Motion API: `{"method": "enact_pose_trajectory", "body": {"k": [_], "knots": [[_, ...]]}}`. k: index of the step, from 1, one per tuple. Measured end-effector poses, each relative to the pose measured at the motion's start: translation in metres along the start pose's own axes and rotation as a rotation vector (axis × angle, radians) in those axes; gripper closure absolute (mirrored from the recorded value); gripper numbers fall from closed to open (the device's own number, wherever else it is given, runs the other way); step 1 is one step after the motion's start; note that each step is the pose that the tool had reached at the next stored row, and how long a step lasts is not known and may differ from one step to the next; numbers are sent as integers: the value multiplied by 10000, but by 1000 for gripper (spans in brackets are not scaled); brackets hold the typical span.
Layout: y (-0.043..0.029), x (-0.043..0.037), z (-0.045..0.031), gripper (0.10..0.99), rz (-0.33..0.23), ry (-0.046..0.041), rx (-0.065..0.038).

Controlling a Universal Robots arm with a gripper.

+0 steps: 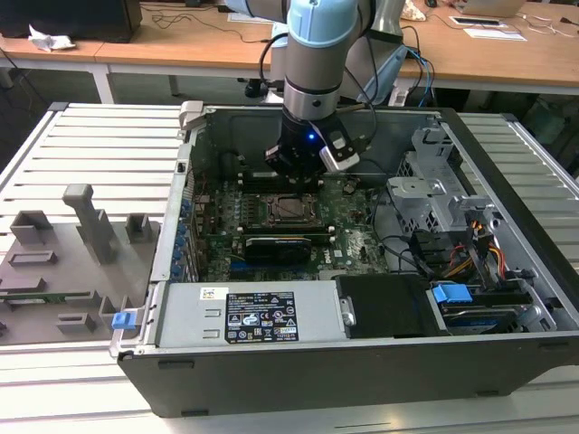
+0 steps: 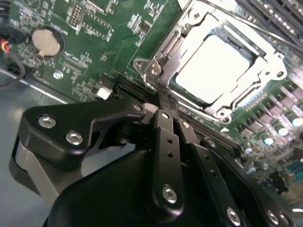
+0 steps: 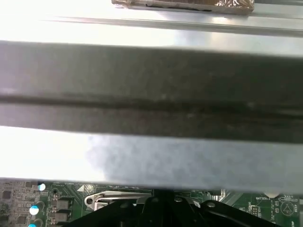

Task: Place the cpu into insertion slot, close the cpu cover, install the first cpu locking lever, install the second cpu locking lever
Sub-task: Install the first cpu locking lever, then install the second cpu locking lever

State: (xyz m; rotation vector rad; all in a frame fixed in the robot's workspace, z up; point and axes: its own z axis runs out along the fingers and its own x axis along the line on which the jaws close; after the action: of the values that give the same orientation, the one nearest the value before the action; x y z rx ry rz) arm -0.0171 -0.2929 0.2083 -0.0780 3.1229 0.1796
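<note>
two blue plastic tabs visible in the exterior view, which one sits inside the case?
The blue tab toward the exterior view's right, inside the computer case by the drive cables. The other blue tab is outside, at the case's corner.

Silver-grey cpu (image 2: 211,67), silvery cpu cover (image 2: 163,56), green motherboard (image 2: 104,28).

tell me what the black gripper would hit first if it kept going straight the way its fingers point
Probably the green motherboard, near the edge of the silvery metal cpu cover, which lies over the pale silver-grey cpu. The black gripper points at that edge in the second wrist view, though depth is hard to judge.
</note>
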Motion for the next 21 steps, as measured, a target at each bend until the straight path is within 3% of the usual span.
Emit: {"method": "enact_pose_trajectory", "body": {"k": [16, 21], "knots": [[-69, 2, -14, 980, 2, 14, 11], [-123, 4, -20, 980, 2, 14, 12]]}}
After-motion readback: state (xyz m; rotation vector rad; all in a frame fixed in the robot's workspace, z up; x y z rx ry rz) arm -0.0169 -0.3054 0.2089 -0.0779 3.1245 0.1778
